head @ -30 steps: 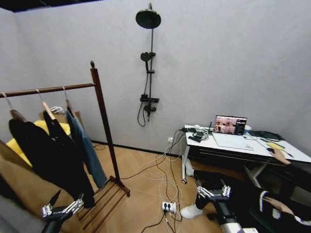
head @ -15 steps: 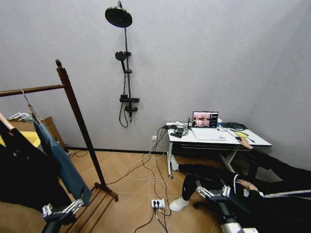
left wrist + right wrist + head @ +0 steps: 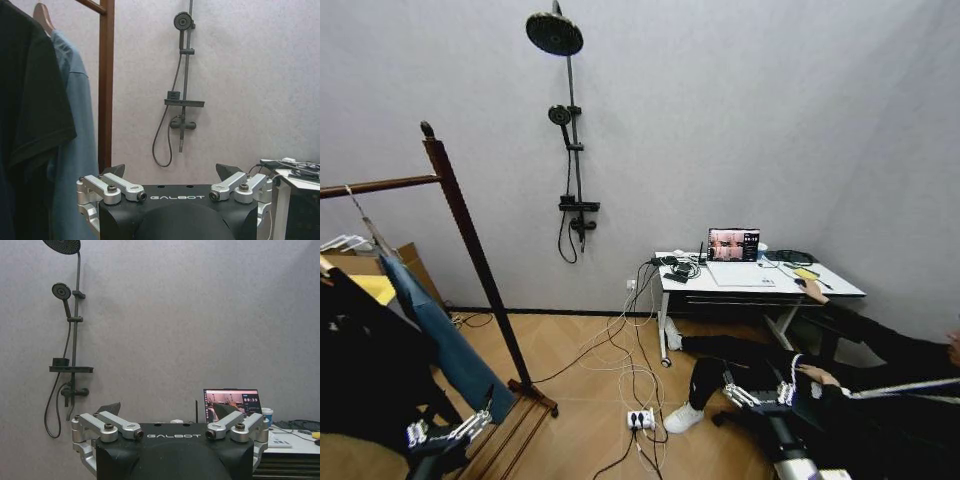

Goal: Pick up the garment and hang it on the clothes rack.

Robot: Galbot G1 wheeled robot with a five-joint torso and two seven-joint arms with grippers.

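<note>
the rack (image 3: 470,260) stands at the left of the head view, its rail running off the left edge. the garment (image 3: 438,335) already hangs from that rail, at the end nearest the knobbed upright, on a wooden hanger (image 3: 42,12) with a thin metal hook. a black top (image 3: 365,370) hangs just beside it, further along the rail, and the two touch along their sides. in the left wrist view the garment (image 3: 75,130) shows between the black top and the upright.

the left gripper (image 3: 448,432) is low at the bottom left of the head view, near the rack's foot and below the garment's hem. its jaws are spread wide and hold nothing. the right gripper (image 3: 758,392) is low at the bottom right, well apart from the rack, jaws also wide and empty. a person sits beside the surface (image 3: 760,280) at the right, touching nothing of the task.

the garment looks like soft, light cloth that would slump and slide if pinched at a sleeve or hem. the stiff part is the hanger, so the sound grip is probably on its wooden neck just under the hook, keeping the hook upright and free to catch the rail.
</note>
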